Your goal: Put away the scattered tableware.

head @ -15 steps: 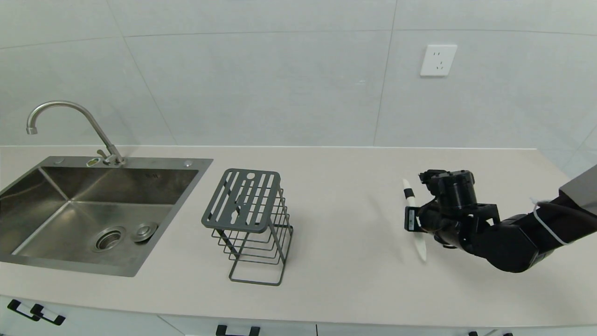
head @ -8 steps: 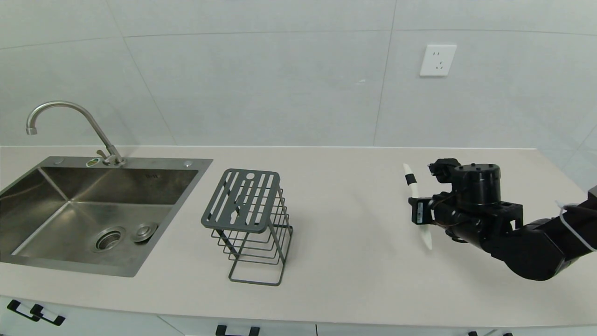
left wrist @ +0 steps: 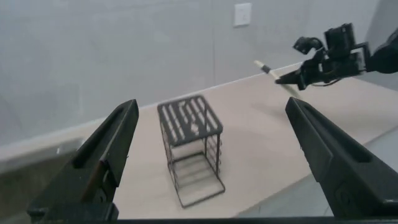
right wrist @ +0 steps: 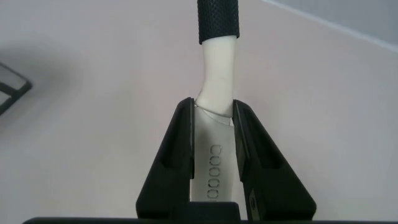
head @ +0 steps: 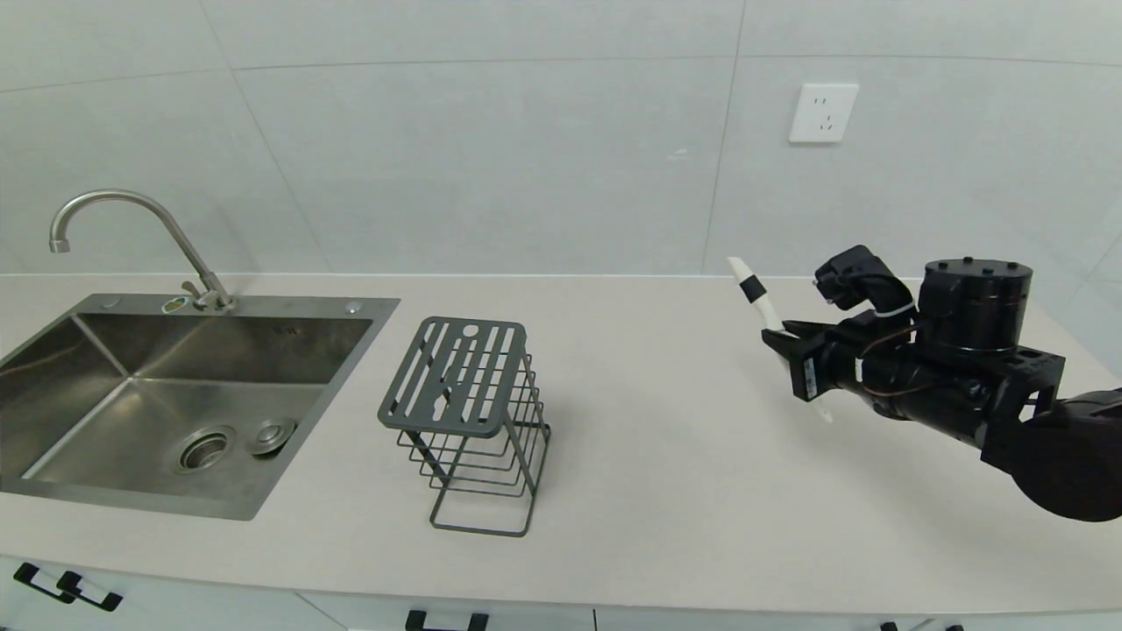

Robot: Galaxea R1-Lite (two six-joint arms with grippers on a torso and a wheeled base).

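Right wrist view: right gripper [right wrist: 213,115] clamped on white utensil [right wrist: 217,68], held tilted above counter [head: 666,491], well right of rack [head: 465,412]; likely raised for carrying to rack slots. Left gripper [left wrist: 211,155] spread wide, empty.

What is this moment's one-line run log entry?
right gripper: shut on white utensil, clear of counter | left gripper: open, holding nothing | wire rack: upright on counter beside sink
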